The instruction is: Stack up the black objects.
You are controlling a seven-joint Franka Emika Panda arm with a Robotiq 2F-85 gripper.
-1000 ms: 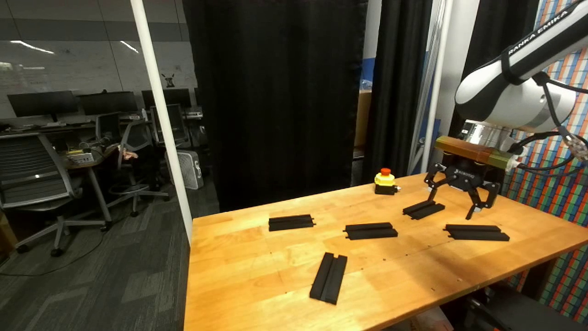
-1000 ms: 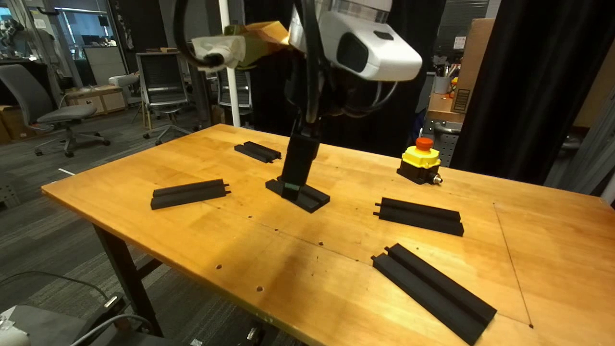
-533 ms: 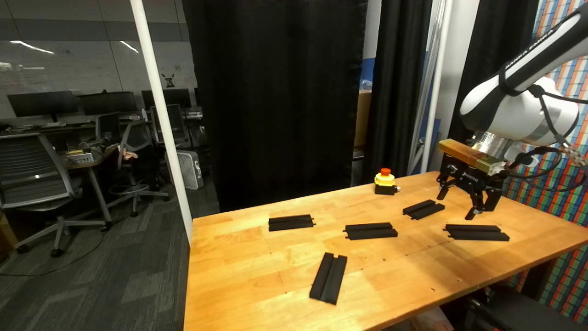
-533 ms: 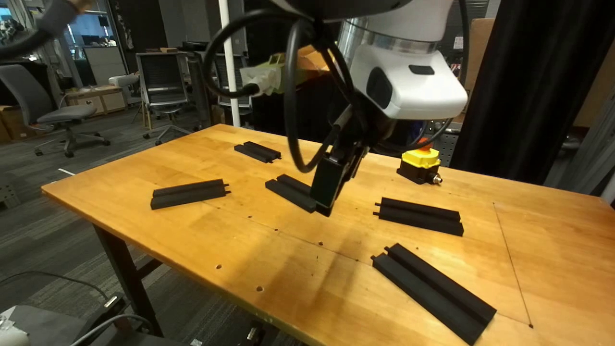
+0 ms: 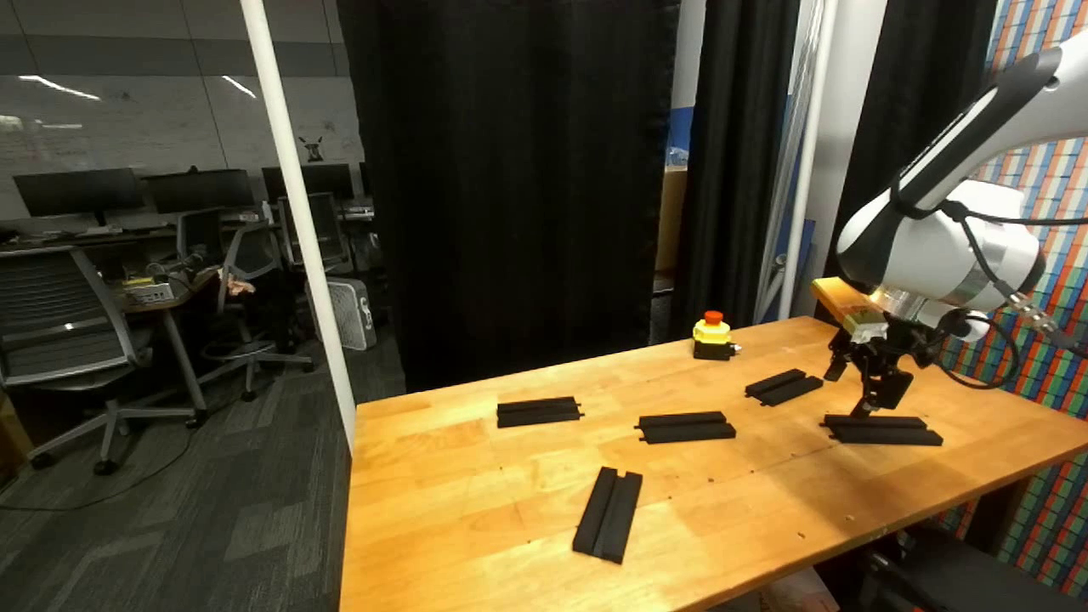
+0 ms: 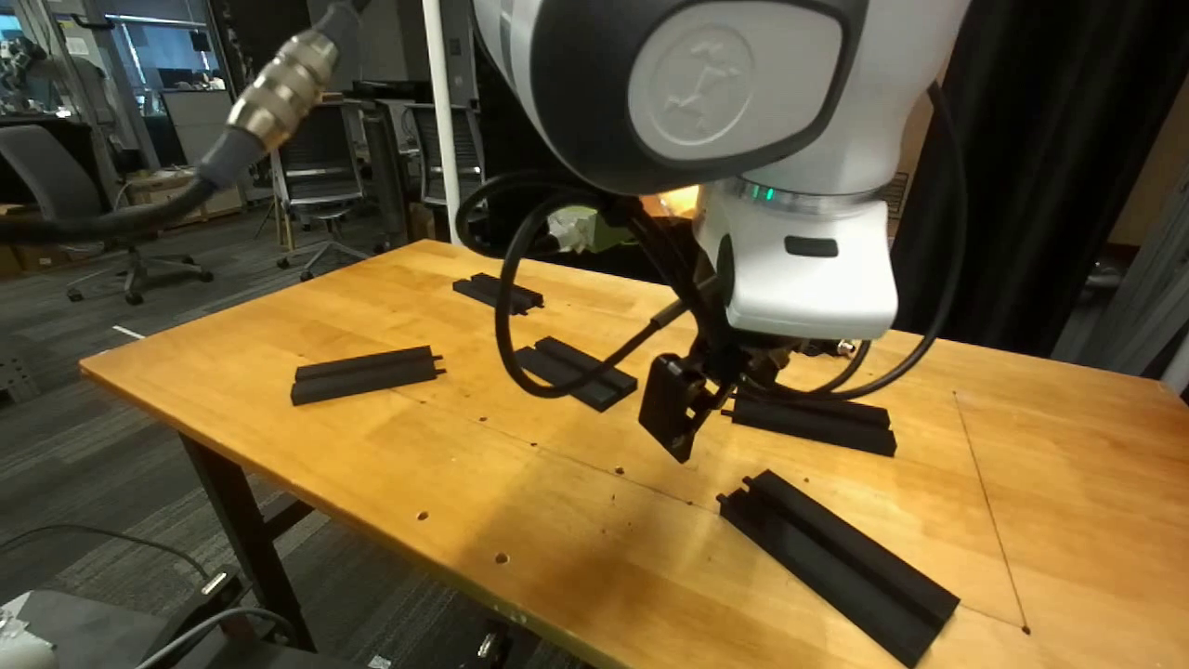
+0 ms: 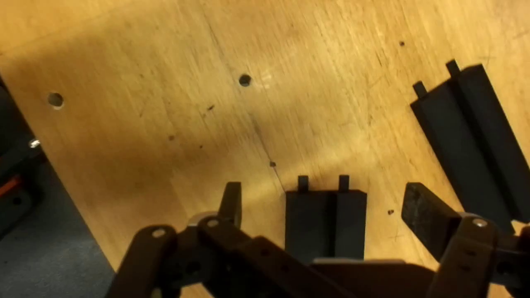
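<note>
Five flat black bars [image 5: 610,514] lay apart on the wooden table [image 5: 459,493]. In an exterior view, two bars [image 5: 539,415] were left of the yellow box [image 5: 712,333], one bar [image 5: 687,432] was in front of it, and two bars [image 5: 792,391] were right of it. The gripper [image 7: 325,203] hung right of the box too, with its jaws wide. In the wrist view, the end of the right-side bar [image 7: 312,223] farther from the box showed between the fingers [image 7: 234,205].
</note>
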